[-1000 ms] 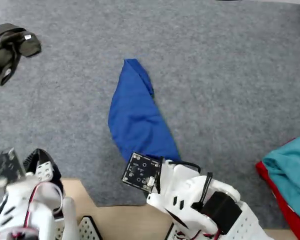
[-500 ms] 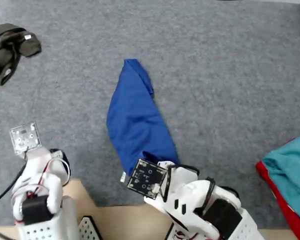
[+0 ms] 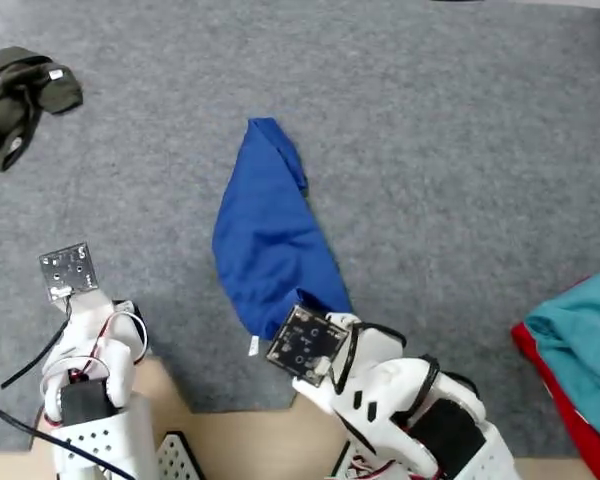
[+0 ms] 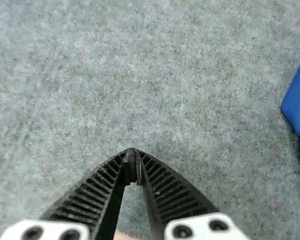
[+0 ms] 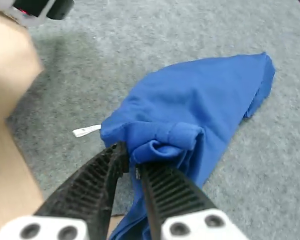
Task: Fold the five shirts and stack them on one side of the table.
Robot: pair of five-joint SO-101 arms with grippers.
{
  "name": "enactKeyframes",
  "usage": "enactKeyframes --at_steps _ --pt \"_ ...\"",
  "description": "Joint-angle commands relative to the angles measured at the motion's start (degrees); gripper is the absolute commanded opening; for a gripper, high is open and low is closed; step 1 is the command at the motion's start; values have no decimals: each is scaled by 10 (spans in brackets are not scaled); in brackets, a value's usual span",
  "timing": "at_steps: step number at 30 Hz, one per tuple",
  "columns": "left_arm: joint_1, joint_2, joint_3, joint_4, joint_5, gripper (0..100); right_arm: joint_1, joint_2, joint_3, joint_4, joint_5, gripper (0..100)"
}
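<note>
Grey felt mat [image 3: 460, 150] spread wide, pale wooden tabletop [image 3: 240, 440] showing bare along the mat's near edge

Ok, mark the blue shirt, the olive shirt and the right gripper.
blue shirt [image 3: 270, 235], high view, middle of the cloth.
olive shirt [image 3: 12, 100], high view, middle of the bundle.
right gripper [image 5: 131, 157], right wrist view, between its fingertips.

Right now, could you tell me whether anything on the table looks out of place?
The blue shirt lies crumpled and slanted, not folded, one edge bunched in the right pincer. A dark olive garment sits rumpled at the far left corner.
</note>
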Motion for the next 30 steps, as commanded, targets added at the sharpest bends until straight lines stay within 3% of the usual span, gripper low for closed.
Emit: enactKeyframes --at_steps 1,11,19,30 --pt "5 -2 9 -11 3 19 27 -7 0 -7 4 6" --pt "5 -2 9 -11 4 19 33 -2 7 -11 4 5" --pt "5 -2 9 -11 4 19 114 -2 10 -9 4 5" --pt "4 -2 9 -11 4 19 115 -7 10 -8 4 5"
